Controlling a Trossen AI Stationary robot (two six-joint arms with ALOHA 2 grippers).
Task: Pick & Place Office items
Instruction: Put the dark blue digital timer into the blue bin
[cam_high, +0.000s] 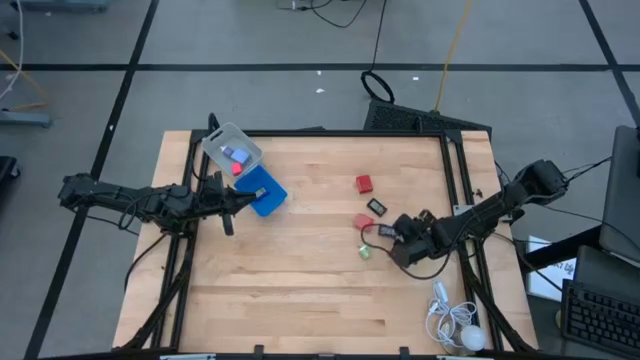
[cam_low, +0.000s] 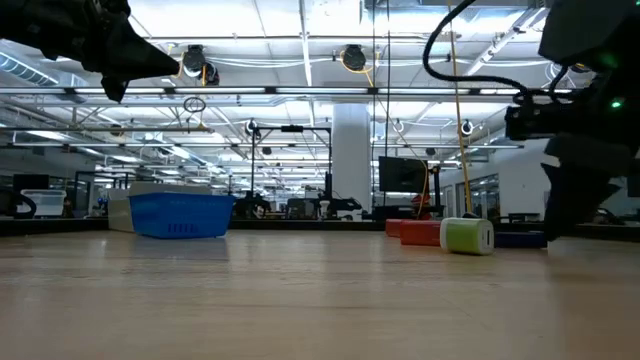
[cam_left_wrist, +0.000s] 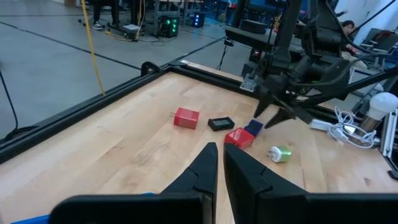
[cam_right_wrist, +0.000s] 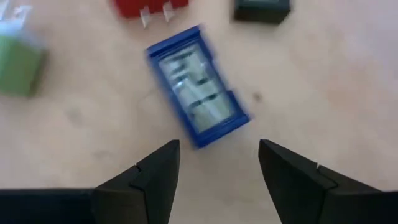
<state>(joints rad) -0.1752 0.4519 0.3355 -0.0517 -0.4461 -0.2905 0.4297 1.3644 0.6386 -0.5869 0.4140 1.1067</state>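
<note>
Bare table (cam_high: 300, 290) surrounds blue piece (cam_right_wrist: 198, 87) beneath right end effector (cam_right_wrist: 217, 165).

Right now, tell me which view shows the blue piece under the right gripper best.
Right wrist view: the blue piece lies on the table, unobstructed, ahead of the open right gripper. Left wrist view shows it small; the high view shows most of it; the low view shows only a dark sliver.

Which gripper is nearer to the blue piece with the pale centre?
Right. The right gripper hangs open just over the blue piece; the left gripper is shut, far across the table beside the blue tray.
</note>
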